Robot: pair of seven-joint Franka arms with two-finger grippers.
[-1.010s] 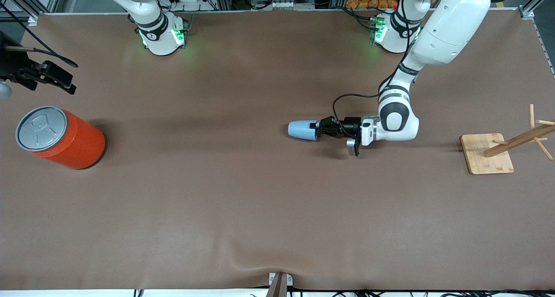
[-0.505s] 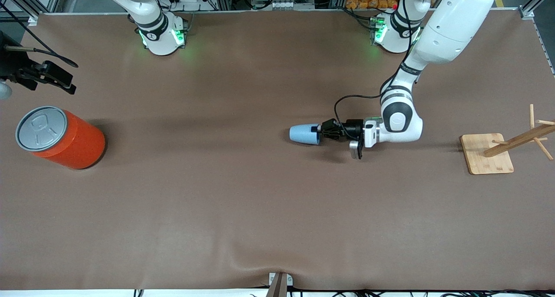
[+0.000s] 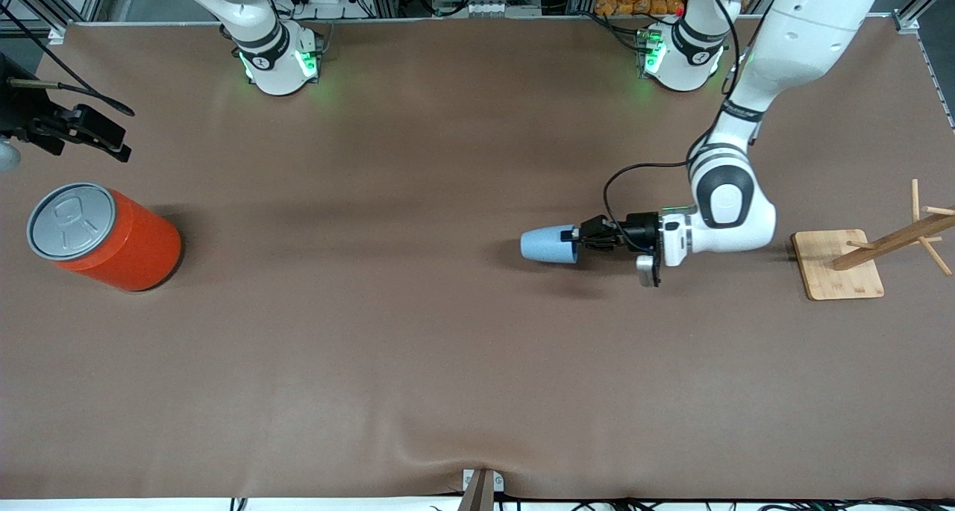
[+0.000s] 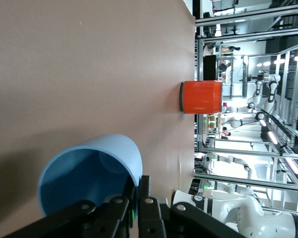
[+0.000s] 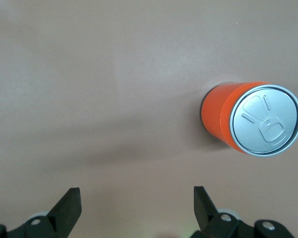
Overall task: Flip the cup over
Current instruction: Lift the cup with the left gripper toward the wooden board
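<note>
1. The left gripper [image 3: 578, 241] is clamped on the rim of the cup [image 3: 548, 245], and the arm reaches in from its base at the left arm's end of the table.
2. The cup is light blue and tapered. It is held on its side, with the open mouth turned toward the gripper and the narrower closed base pointing toward the right arm's end of the table.
3. In the left wrist view one of the fingers [image 4: 145, 191] presses on the cup's [image 4: 92, 173] wall at the rim, and the blue inside of the cup shows.
4. A shadow lies on the brown table [image 3: 418, 347] under the cup; the cup is held clear of the surface.
5. The cup is over the middle strip of the table, nearer the left arm's end, between the orange can [image 3: 104, 236] and the wooden rack [image 3: 865, 254].
6. The orange can stands upright with its grey lid on top, near the right arm's end of the table, well apart from the cup.
7. The wooden rack, a flat square base with an upright pegged post, sits at the left arm's end of the table, near the left arm's wrist.
8. The right gripper [image 5: 134, 208] waits with its fingers spread wide apart, holding nothing, above bare table near the orange can [image 5: 251, 119].
</note>
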